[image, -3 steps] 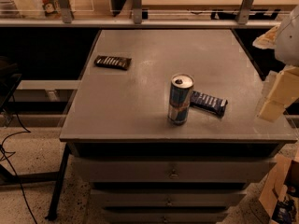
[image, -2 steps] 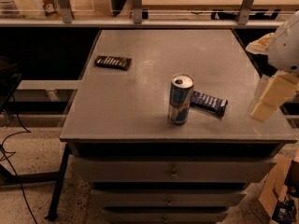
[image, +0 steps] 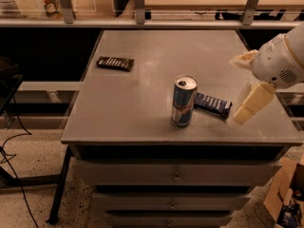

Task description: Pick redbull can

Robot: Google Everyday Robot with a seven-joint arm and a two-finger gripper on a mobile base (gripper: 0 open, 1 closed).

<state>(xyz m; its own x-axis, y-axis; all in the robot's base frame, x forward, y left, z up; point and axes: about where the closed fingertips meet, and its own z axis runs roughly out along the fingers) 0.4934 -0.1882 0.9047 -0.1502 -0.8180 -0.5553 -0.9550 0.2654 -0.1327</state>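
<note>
The redbull can stands upright on the grey table, near the front edge and a little right of the middle. It is blue and silver with a silver top. My gripper hangs over the table's right side, to the right of the can and apart from it. Its two pale fingers are spread and hold nothing.
A dark snack bar wrapper lies flat just right of the can, between it and the gripper. Another wrapper lies at the table's back left. Drawers sit below the tabletop. A shelf rail runs behind. A cardboard box stands on the floor at right.
My gripper has moved left, from the table's right edge inward toward the can. The can and wrappers have not moved.
</note>
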